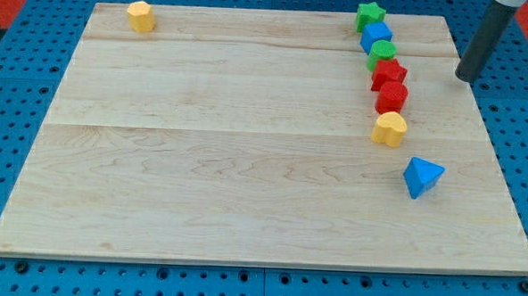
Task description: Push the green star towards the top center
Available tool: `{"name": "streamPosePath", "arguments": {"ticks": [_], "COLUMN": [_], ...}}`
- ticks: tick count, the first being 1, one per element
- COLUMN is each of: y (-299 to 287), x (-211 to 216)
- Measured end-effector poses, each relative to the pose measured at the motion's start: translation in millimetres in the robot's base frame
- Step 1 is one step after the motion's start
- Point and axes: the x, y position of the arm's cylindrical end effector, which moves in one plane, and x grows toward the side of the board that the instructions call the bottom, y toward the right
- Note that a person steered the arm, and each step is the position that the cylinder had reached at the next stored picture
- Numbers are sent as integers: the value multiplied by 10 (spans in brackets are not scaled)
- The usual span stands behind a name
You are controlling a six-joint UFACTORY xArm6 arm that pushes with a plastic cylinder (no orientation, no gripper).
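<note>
The green star (370, 14) sits at the view's top right of the wooden board (245, 165), close to the board's top edge. It heads a slanting line of blocks that runs down toward the view's bottom right. Just below the star, and touching it or nearly so, is a blue block (375, 36), whose shape looks roughly cube-like. Next comes a second green block (383, 53), rounded, its exact shape hard to make out. Below that are two red blocks, the upper red block (389, 75) and the lower red block (392, 96), pressed together; the upper one looks star-like, the lower one more rounded. At the foot of the line is a yellow heart-shaped block (390, 128), just beside the lower red one.

Apart from the line, further toward the view's bottom right, a blue triangular block (422, 176) lies alone. Far off at the view's top left, near the board's corner, stands a yellow block (141, 16), roughly hexagonal.

My tip (464, 79) is at the view's right, the dark rod slanting down from the top right corner. It ends near the board's right edge, level with the upper red block and well apart from it, to the right of the whole line and below and right of the green star. It touches no block. The arm has no jaws; it ends only in the rod.

The board rests on a blue perforated table (240, 290).
</note>
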Motion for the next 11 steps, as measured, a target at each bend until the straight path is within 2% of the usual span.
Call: {"name": "streamPosePath", "arguments": {"ticks": [1, 2, 5, 7, 9, 11], "y": [9, -365, -605, -807, -1775, -1536], "x": [-95, -384, -1330, -1319, -1297, -934]}}
